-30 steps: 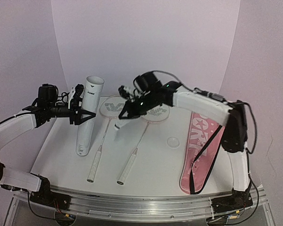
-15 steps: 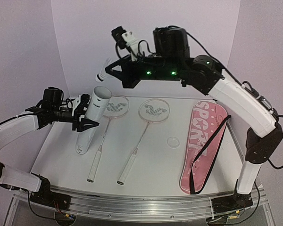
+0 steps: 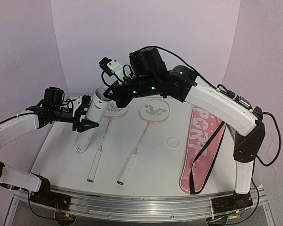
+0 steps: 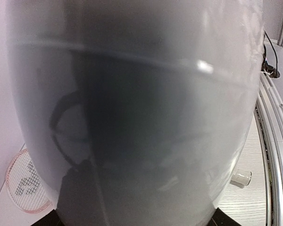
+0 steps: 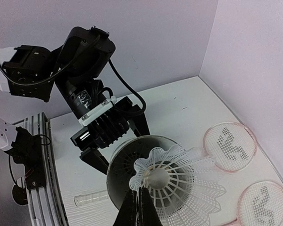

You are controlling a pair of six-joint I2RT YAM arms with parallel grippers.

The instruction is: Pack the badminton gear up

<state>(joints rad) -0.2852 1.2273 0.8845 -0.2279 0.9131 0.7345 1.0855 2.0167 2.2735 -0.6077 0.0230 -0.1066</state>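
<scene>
My left gripper (image 3: pixel 88 115) is shut on the tall white tube (image 3: pixel 84 135), holding it tilted with its open mouth up; the tube (image 4: pixel 141 94) fills the left wrist view. My right gripper (image 5: pixel 141 198) is shut on the skirt edge of a white shuttlecock (image 5: pixel 188 186), which hangs right over the tube's mouth (image 5: pixel 114 175). In the top view the right gripper (image 3: pixel 108 94) sits at the tube's rim. Two rackets (image 3: pixel 146 123) (image 3: pixel 100 148) lie on the table, heads far, handles near. The left racket's head is partly hidden behind the tube.
The pink SPORT bag (image 3: pixel 203 141) with its black strap lies along the table's right side. A small clear round lid (image 3: pixel 172 141) sits between the bag and the right racket. The metal rail (image 3: pixel 132 200) runs along the near edge.
The right arm carried the shuttlecock up from near the racket heads, swung high, then came down to the tube's mouth. The left gripper kept hold of the tube.
</scene>
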